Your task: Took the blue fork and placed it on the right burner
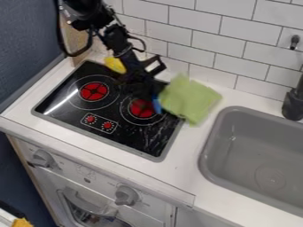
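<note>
A black, jointed arm (118, 42) of hard, angular parts is coming in from the upper left, with cables looping along it; its black hand (142, 91) is hanging low over the right burner (142, 109), and I cannot tell whether it is standing apart, closed together or clamped on anything. The blue fork (157, 104) is showing as a narrow, smooth sliver at the right side of that burner's red disc, between the disc and a green cloth (190, 98); it is at the hand's lower end, on the side towards the sink (254, 164), though whether the two are touching I cannot tell.

The cloth is looking soft and matte, roughly square with uneven corners, and is overlapping the stove's right edge and the pale, smooth desk (204, 195); the stove top (127, 137) is gleaming black and glassy inside a thin grey rim, a white streak of light crossing it near the round, red left burner (93, 91). A yellow thing (114, 64) with a rounded outline is sitting near the stove's back edge, beside the arm; the grey sink is curving at its corners, a black faucet (293, 104) is standing behind it, and glossy white tiles (195, 37) are lining the wall.
</note>
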Tool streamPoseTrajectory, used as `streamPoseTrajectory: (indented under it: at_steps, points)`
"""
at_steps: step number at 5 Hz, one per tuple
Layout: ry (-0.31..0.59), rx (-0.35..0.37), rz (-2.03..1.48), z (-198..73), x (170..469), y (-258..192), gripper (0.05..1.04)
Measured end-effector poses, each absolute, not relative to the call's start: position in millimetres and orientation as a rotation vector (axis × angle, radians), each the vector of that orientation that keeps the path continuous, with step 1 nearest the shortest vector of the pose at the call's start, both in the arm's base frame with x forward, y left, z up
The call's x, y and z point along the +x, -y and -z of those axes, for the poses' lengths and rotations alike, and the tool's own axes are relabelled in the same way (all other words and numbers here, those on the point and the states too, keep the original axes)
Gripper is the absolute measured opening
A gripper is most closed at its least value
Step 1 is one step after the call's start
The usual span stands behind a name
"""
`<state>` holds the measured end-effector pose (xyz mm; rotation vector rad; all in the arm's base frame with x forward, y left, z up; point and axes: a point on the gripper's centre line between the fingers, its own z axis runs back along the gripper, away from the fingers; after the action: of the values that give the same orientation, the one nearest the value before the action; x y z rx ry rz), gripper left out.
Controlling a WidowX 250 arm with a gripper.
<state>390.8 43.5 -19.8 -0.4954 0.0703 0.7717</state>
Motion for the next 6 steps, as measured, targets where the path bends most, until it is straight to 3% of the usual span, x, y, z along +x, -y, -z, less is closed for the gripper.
streamPoseTrajectory:
  at_steps: [3,4,6]
  points:
    - [0.022,-0.432,-0.752,-11,382,-33,0.129]
    - [0.035,-0.423,-0.782,-20,373,-41,0.325]
    - [0.004,-0.364,-0.780,-10,361,-43,0.928]
